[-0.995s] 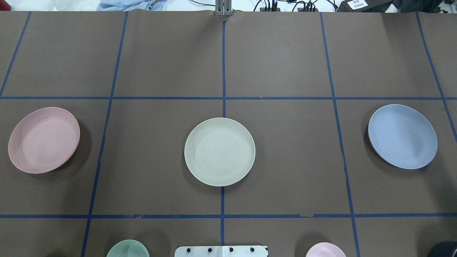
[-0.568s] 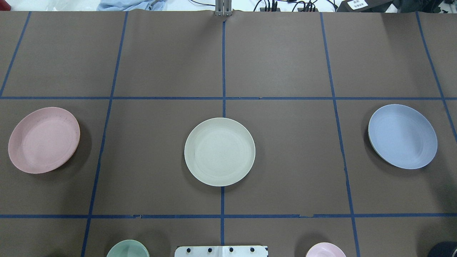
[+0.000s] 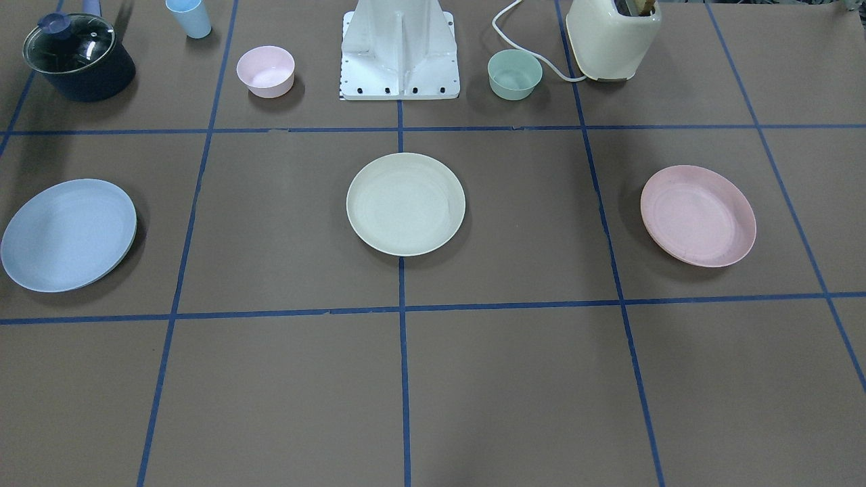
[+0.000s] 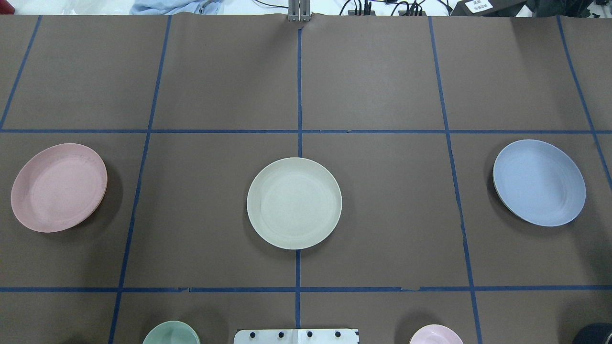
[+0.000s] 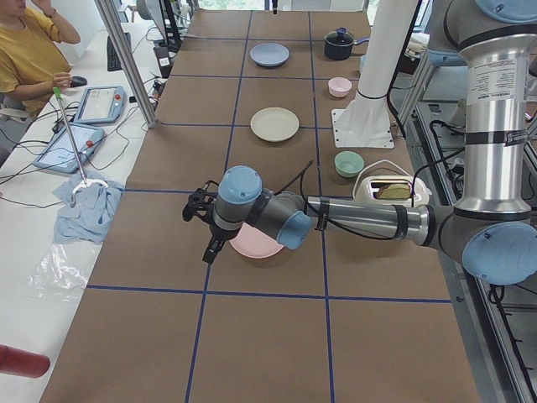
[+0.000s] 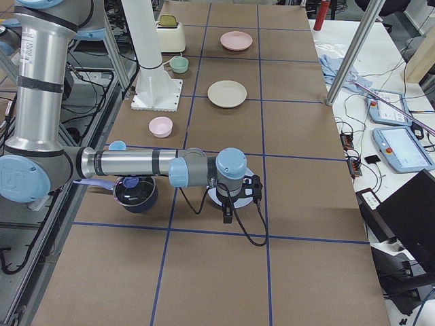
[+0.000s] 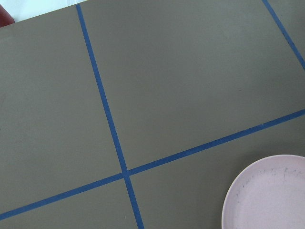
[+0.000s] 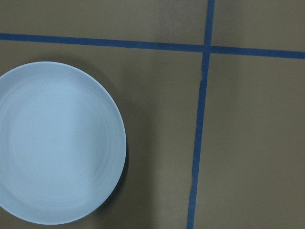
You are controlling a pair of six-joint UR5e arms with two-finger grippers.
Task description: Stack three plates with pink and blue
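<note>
Three plates lie apart in a row on the brown table. The cream-white plate (image 4: 294, 203) is in the middle, the pale pink plate (image 4: 58, 187) on my left, the light blue plate (image 4: 539, 182) on my right. My left gripper (image 5: 198, 208) shows only in the exterior left view, raised over the pink plate (image 5: 254, 245). My right gripper (image 6: 253, 187) shows plainly only in the exterior right view, over the blue plate. Both are open. The left wrist view shows the pink plate's rim (image 7: 271, 195), the right wrist view the blue plate (image 8: 55, 143); neither shows fingers.
Near the robot base (image 3: 399, 51) stand a small pink bowl (image 3: 265, 70), a green bowl (image 3: 515, 74), a cream toaster (image 3: 612, 30), a dark lidded pot (image 3: 78, 57) and a blue cup (image 3: 189, 17). Blue tape lines grid the table.
</note>
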